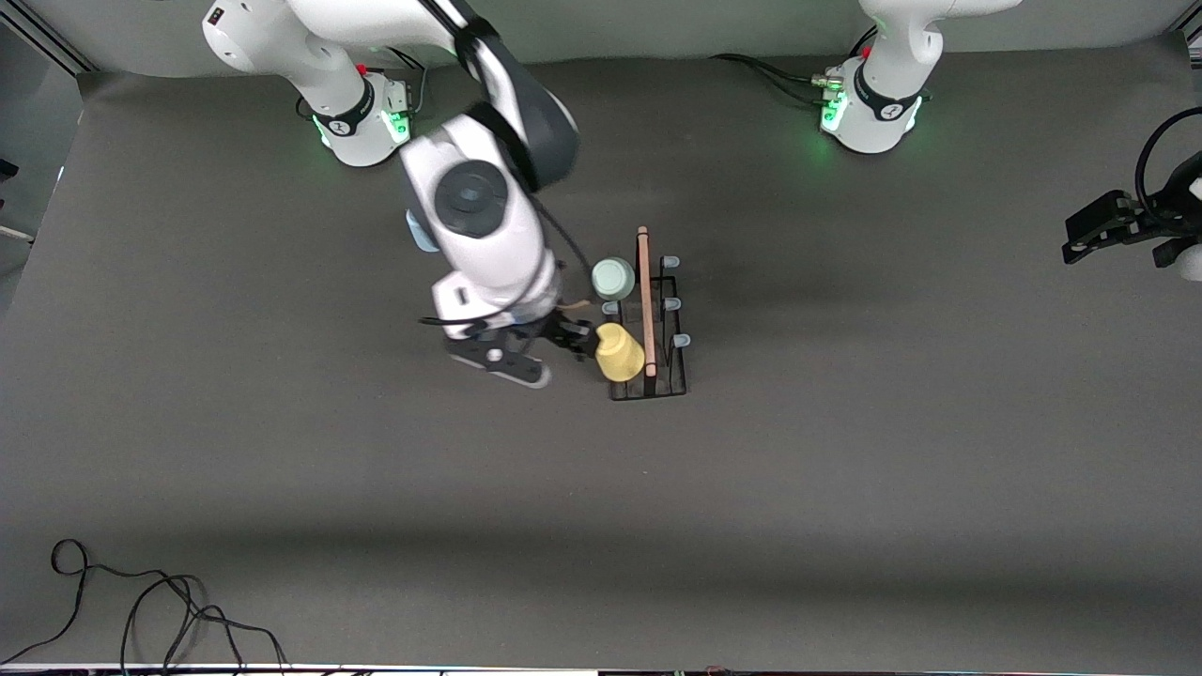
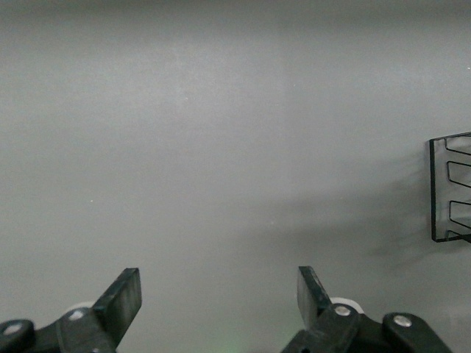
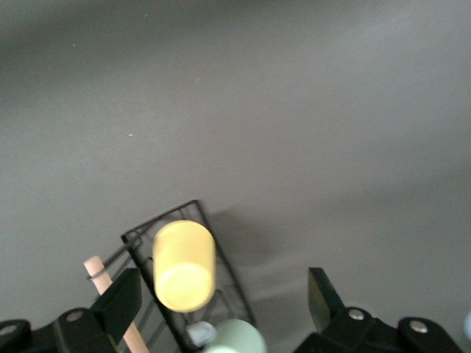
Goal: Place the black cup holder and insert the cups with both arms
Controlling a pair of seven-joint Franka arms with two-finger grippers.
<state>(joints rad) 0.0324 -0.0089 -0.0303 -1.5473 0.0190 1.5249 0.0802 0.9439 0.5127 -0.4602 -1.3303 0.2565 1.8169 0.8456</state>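
The black cup holder (image 1: 672,377) stands mid-table, its wooden handle (image 1: 644,300) running toward the front camera. The pale grey-green cup (image 1: 613,278) and the yellow cup (image 1: 619,352) sit tilted on pegs on the side facing the right arm's end. Three pale-capped pegs (image 1: 672,303) on its left arm's side are bare. My right gripper (image 1: 580,340) is open beside the yellow cup, not gripping it. In the right wrist view the yellow cup (image 3: 182,266) lies past the open right gripper (image 3: 221,290). A light blue sliver (image 1: 419,235) shows under the right arm. My left gripper (image 1: 1089,230) waits open at the left arm's end; it also shows in the left wrist view (image 2: 219,290).
Loose black cables (image 1: 141,610) lie near the front edge at the right arm's end. A dark see-through slotted piece (image 2: 450,187) shows at the edge of the left wrist view. Grey mat (image 1: 845,469) covers the table.
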